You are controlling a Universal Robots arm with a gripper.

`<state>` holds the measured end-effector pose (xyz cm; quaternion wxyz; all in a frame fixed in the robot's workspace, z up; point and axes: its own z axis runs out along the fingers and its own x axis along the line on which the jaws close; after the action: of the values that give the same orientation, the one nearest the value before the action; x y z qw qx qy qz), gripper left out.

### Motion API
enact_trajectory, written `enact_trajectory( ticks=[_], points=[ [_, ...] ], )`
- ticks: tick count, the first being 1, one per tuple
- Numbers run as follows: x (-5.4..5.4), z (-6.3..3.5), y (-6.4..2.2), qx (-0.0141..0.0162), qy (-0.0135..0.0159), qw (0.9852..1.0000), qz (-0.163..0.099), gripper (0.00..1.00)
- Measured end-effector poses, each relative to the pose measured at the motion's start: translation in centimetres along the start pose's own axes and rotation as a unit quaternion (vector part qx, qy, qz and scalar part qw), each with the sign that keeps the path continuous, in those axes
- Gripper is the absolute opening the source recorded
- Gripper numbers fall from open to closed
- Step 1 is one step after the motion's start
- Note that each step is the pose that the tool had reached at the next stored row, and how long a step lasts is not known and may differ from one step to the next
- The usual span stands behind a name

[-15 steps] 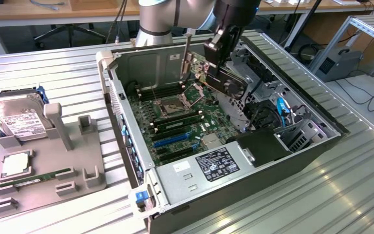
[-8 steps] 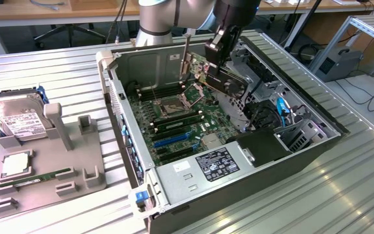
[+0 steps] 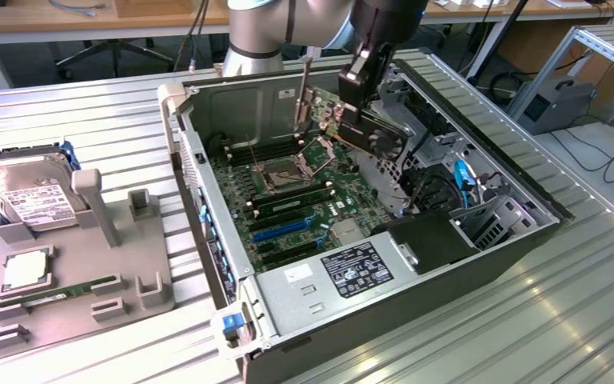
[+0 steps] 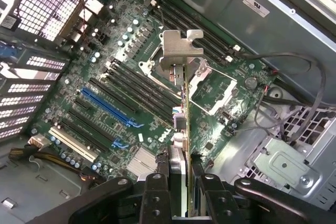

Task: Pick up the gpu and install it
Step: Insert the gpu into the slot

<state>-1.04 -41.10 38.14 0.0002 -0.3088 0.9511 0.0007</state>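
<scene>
Ribbed metal table [image 3: 563,320] carries the open case [image 3: 446,292]; my gripper [image 3: 357,80] clamps the gpu [image 3: 376,136] (bracket end free) above the motherboard [image 3: 285,204].

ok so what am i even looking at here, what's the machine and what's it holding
It is a grey robot arm with a black gripper at its end. One picture comes from a camera off the arm, the other from a camera on its wrist. The gripper is shut on the gpu, a flat dark expansion card with a pale metal end bracket, held over the green motherboard of an open dark computer case. Beside the case, on the ribbed metal table, a grey holder keeps a silver hard drive.
</scene>
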Motion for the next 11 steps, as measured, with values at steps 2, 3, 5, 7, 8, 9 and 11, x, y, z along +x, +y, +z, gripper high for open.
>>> enact_trajectory(
  ticks=[2, 3, 5, 7, 8, 9, 11],
  points=[
    [0.00, 0.00, 0.00, 0.0000, 0.0000, 1.0000, -0.007, 0.27],
    [0.00, 0.00, 0.00, 0.0000, 0.0000, 1.0000, -0.009, 0.27],
    [0.00, 0.00, 0.00, 0.0000, 0.0000, 0.9999, -0.014, 0.27],
    [0.00, 0.00, 0.00, 0.0000, 0.0001, 0.9998, -0.019, 0.27],
    [0.00, 0.00, 0.00, 0.0000, 0.0000, 0.9998, -0.022, 0.27],
    [0.00, 0.00, 0.00, 0.0000, 0.0000, 0.9997, -0.024, 0.27],
    [0.00, 0.00, 0.00, 0.0000, 0.0000, 0.9996, -0.029, 0.27]
  ],
)
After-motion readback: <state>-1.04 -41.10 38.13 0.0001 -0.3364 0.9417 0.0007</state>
